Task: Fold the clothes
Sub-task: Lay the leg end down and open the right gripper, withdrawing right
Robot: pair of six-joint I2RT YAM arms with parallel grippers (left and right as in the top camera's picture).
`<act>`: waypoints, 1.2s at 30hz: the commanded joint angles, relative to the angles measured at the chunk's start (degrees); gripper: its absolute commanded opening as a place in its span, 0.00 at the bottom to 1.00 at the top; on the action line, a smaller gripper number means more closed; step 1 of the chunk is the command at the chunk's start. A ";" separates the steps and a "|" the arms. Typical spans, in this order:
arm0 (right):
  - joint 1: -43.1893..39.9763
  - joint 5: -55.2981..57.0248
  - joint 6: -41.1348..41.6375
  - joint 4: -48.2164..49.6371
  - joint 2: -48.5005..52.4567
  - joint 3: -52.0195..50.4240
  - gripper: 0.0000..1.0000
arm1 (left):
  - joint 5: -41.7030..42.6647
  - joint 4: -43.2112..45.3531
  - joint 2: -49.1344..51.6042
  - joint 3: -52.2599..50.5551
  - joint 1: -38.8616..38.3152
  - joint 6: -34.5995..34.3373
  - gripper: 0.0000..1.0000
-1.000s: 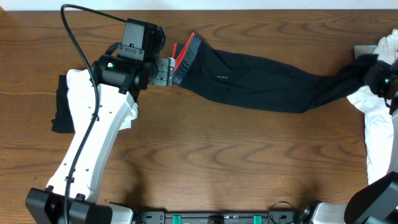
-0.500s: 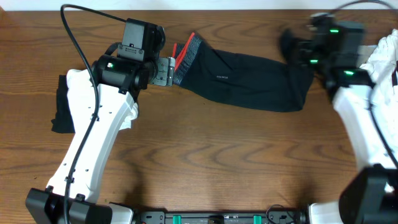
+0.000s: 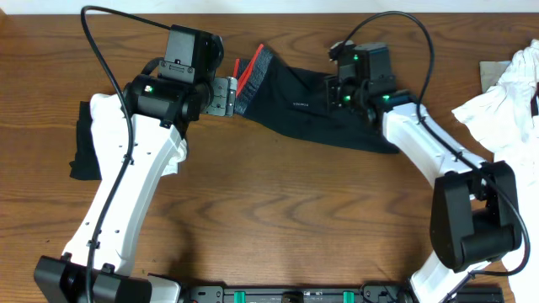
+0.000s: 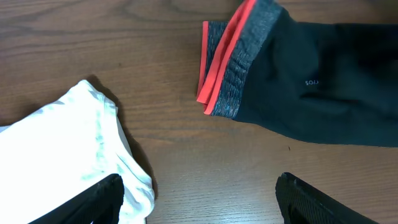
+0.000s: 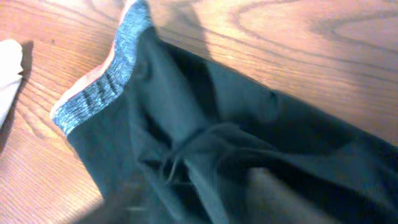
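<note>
Two grippers attend the black trousers (image 3: 286,105) lying at the far side of the table (image 3: 278,210): left gripper (image 4: 202,199) open and empty beside the waistband (image 4: 239,62), right gripper (image 3: 337,91) with its fingers apart over the bunched leg (image 5: 205,149), which may slump into creases if released unevenly

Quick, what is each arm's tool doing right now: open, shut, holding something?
Left tool: open, holding nothing.
Right tool: over the black trousers; fingers apart, but how far open and whether still moving cannot be told.
</note>
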 commanded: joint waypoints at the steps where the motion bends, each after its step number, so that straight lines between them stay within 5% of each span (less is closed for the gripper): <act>1: -0.70 4.28 0.96 -2.05 -1.51 0.17 0.73 | -0.48 -0.09 -1.42 0.74 0.37 0.79 0.80; 11: -17.20 3.39 9.09 -19.76 -13.16 0.17 0.82 | -0.46 -0.11 -1.42 0.74 0.37 0.76 0.80; 21: -27.06 -5.90 5.86 -29.44 -5.55 -2.03 0.78 | -0.42 -0.24 -1.14 0.68 0.37 0.76 0.80; 22: -26.99 -6.64 5.70 -29.44 -4.96 -2.03 0.78 | 0.31 -0.35 -0.70 0.57 0.39 0.76 0.86; 36: -27.43 -8.68 0.11 -33.83 -14.23 -2.01 0.79 | 26.77 15.37 19.82 -0.17 8.98 2.27 0.96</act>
